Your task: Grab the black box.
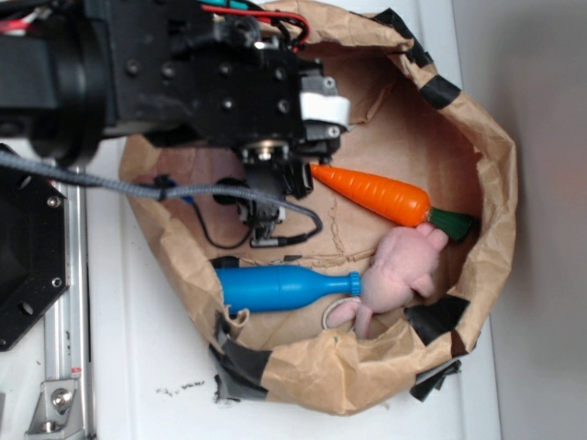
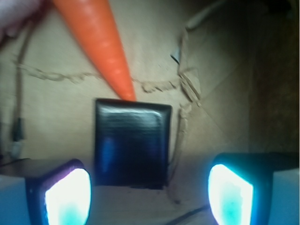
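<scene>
1 black box [image 2: 132, 143], 1 carrot [image 1: 374, 194], 1 blue bottle [image 1: 280, 289], 1 pink plush toy [image 1: 404, 266] — 1 paper bag [image 1: 477, 128].

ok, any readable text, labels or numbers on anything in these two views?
None readable.
black box: glossy, no label visible.
carrot, blue bottle, paper bag: no print visible.
Gripper: no markings visible.

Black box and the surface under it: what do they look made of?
Black box: smooth and glossy, showing bluish reflections, likely plastic or coated card. Surface: creased matte brown paper, part of the taped bag.
</scene>
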`<state>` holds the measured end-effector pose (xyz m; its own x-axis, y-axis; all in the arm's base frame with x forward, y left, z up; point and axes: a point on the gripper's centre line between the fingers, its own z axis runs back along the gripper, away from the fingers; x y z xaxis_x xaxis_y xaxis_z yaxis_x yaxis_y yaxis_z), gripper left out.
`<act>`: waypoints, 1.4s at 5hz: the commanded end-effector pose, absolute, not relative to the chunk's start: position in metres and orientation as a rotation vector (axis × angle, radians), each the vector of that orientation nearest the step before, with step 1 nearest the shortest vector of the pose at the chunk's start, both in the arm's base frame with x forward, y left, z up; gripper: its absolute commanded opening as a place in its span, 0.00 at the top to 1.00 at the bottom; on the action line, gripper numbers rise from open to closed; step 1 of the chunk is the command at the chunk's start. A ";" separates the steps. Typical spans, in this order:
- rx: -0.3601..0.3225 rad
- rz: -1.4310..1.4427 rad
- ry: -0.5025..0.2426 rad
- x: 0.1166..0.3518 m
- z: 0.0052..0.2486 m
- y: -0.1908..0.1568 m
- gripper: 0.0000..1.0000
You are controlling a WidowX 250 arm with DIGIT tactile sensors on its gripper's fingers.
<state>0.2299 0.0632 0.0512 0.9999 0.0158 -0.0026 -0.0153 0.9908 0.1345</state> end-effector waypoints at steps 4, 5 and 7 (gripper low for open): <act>0.194 0.044 -0.020 0.240 0.023 0.064 0.00; 0.123 0.027 -0.010 0.238 0.022 0.047 0.00; 0.030 0.012 -0.038 0.236 0.037 0.024 0.00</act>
<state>0.2344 0.0279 0.0331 0.9993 0.0302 0.0199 -0.0308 0.9991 0.0291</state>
